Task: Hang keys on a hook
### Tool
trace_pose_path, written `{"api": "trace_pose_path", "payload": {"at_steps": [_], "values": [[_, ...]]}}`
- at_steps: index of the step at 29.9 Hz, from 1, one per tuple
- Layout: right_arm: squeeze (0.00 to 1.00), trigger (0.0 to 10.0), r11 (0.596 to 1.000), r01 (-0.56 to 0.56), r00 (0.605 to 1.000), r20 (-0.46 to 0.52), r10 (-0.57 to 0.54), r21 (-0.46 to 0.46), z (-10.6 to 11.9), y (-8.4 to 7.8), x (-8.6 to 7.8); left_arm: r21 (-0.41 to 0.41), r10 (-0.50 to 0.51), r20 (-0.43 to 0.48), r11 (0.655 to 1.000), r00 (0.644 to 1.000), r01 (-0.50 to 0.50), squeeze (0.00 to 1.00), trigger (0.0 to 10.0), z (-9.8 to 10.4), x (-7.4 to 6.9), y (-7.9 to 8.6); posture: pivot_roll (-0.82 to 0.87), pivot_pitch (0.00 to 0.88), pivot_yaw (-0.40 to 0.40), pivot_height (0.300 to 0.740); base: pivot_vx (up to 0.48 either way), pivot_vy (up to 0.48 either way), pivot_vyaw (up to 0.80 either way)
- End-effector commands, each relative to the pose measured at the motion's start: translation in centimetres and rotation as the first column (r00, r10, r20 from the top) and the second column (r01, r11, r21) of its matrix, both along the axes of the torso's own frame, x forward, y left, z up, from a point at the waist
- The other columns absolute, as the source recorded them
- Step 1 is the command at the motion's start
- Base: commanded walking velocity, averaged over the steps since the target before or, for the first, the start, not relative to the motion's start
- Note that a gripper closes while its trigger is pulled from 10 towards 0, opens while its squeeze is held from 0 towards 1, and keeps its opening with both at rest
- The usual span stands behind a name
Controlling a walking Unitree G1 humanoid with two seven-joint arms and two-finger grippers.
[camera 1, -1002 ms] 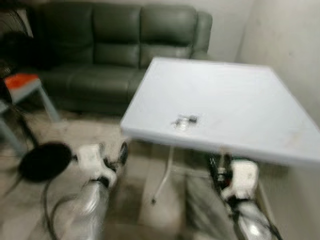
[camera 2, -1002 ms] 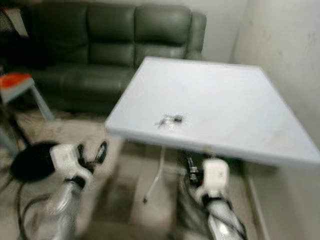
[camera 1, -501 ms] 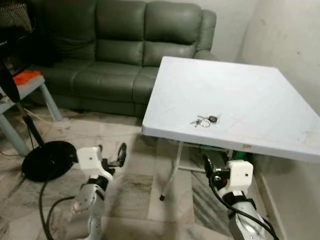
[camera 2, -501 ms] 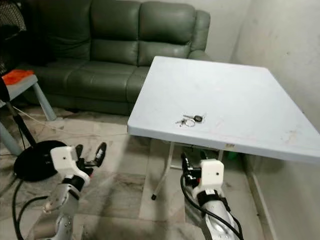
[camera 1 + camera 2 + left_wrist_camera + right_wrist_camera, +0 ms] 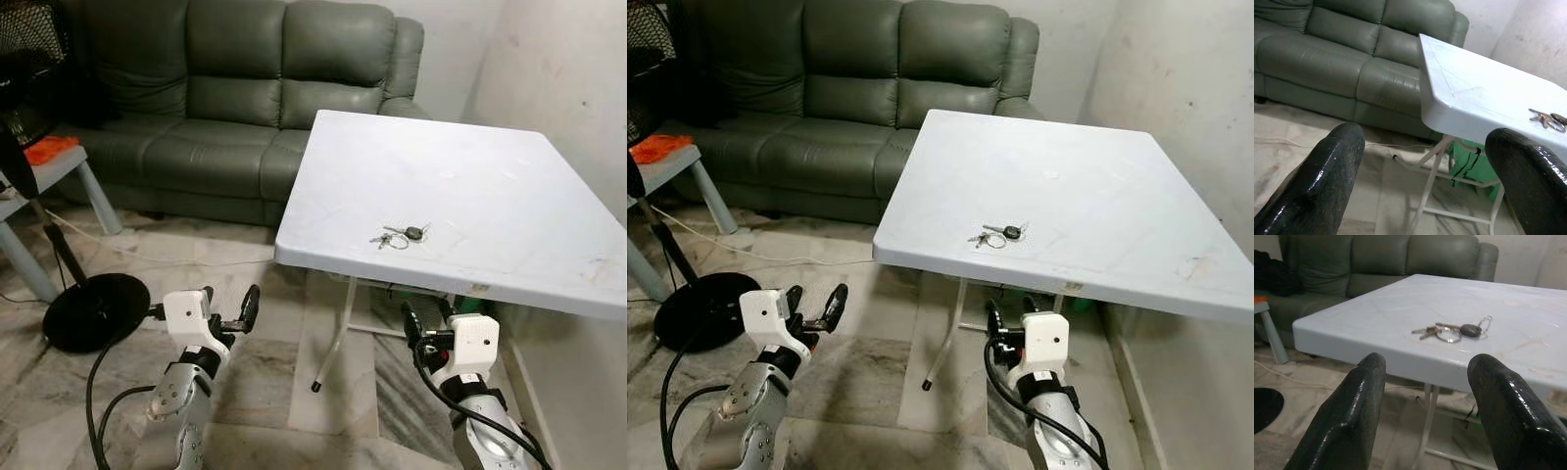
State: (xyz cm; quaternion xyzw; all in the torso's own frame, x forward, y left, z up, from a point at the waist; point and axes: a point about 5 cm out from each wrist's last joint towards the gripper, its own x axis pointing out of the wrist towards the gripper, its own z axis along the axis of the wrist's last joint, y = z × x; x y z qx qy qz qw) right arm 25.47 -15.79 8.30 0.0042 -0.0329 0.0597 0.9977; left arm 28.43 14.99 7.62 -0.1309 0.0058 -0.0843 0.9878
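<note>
View steadier than a second ago: small metal keys point(image 5: 400, 236) lie untouched mid-frame on white folding worktop point(image 5: 509, 186); left tool point(image 5: 227, 311) and right tool point(image 5: 424, 318), fingers apart, low and short of it.

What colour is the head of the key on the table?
Black, on the keys; clearest in the right wrist view.

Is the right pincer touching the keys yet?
Apart. In the right wrist view the keys lie on the table, well beyond the open right pincer, which is held short of the table edge.
</note>
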Motion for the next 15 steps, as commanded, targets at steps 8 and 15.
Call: {"api": "trace_pose_path", "payload": {"at_steps": [8, 15], "values": [[0.00, 10.0, 1.000, 0.011, 1.000, 0.006, -0.011, 0.001, 0.30, -0.17, -0.06, -0.006, -0.021, 0.001, 1.000, 1.000, 0.021, 0.00, 10.0, 0.19, -0.10, -0.31, -0.03, 0.000, -0.050, 0.740, 0.374, 0.000, 0.00], [0.00, 10.0, 1.000, 0.011, 1.000, 0.003, -0.011, 0.002, 0.22, -0.12, -0.22, -0.003, -0.026, -0.002, 1.000, 1.000, 0.026, 0.00, 10.0, 0.19, -0.14, -0.31, -0.03, 0.000, -0.049, 0.740, 0.373, 0.000, 0.00]]}}
